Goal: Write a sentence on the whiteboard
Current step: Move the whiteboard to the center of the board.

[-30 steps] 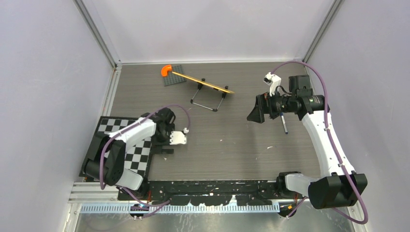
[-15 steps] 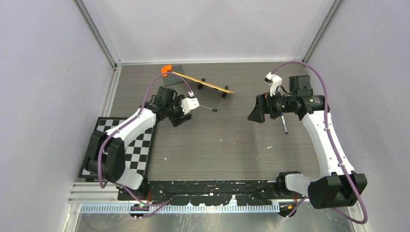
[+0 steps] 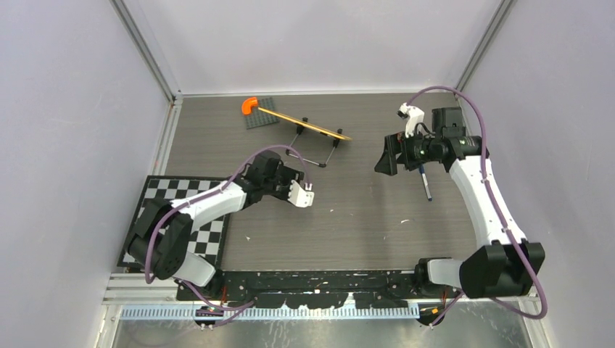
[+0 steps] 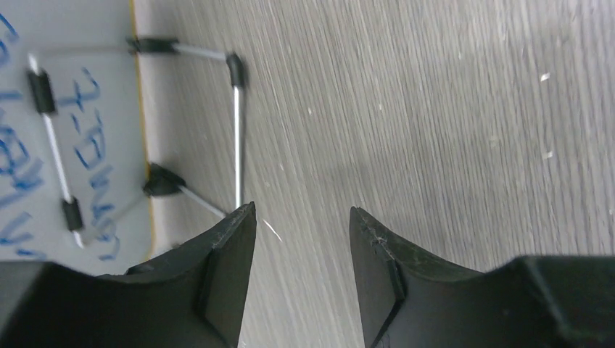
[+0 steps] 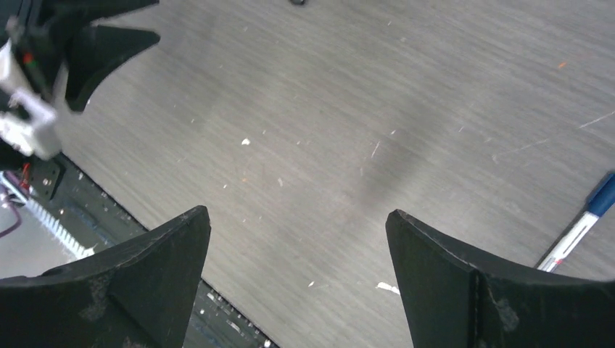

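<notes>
We saw the whiteboard (image 3: 304, 125) toward the far side of the table (image 3: 348, 217), propped on its thin wire stand (image 3: 308, 154) – from above it showed only as a narrow yellow strip, edge-on. Through the left wrist camera its white face filled the left edge, with the sentence (image 4: 94, 152) in blue marker running across it; we could not read the words at that angle.

The left gripper (image 4: 302, 210) hovered just in front of the stand, its fingers parted by a moderate gap with only bare tabletop between them. The right gripper (image 5: 297, 214) hung over the right half of the table, its jaws spread wide and holding nothing.

A marker (image 3: 426, 183) with a blue cap lay flat on the wood just beside the right gripper, apart from both fingers. At the far left, an orange curved piece (image 3: 249, 105) sat on a dark grey studded plate (image 3: 262, 116), touching the board's end. The checkerboard mat (image 3: 163, 190) lay at the near left, under the left arm.
</notes>
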Motion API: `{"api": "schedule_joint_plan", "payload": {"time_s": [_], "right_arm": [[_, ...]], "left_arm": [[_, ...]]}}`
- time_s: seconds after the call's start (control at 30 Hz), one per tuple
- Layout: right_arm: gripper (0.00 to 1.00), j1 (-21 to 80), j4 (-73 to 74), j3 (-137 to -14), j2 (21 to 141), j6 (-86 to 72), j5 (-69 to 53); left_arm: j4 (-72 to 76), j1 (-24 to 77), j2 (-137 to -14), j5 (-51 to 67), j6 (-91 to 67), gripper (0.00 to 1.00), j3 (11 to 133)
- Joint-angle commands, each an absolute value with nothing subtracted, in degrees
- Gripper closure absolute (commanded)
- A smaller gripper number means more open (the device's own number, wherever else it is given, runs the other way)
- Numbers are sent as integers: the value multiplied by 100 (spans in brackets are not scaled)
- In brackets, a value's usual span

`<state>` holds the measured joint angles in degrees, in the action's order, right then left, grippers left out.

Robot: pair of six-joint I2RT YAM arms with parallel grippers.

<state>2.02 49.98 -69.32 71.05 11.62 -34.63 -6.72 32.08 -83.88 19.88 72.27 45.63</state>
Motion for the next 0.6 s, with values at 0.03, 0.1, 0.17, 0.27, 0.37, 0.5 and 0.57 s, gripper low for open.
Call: {"api": "schedule_joint_plan", "payload": {"time_s": [0.03, 0.1, 0.17, 0.27, 0.37, 0.5, 0.57], "right_arm": [[7, 180, 4163, -7890, 8082, 1304, -3103], [15, 176, 4054, -8567, 8792, 1097, -2900], [24, 178, 3806, -9118, 9494, 751, -2805], [33, 199, 3364, -9840, 10462, 215, -2817], [36, 298, 3329, -10671, 11438, -70, -2883], [37, 480, 3125, -11345, 12451, -442, -2905], [36, 568, 2890, -11450, 12734, -585, -2881]], "left_arm": [[35, 3478, -8105, 2202, 7596, 48, 4397], [-249, 3505, -8006, 2209, 7729, 48, 4382], [-402, 3516, -7925, 2113, 7680, 48, 4408], [-678, 3526, -7748, 1977, 7444, 48, 4496], [-975, 3528, -7534, 1855, 7399, 48, 4498], [-1271, 3532, -7247, 1703, 7091, 48, 4475], [-1419, 3528, -7115, 1641, 6922, 48, 4460]]}}
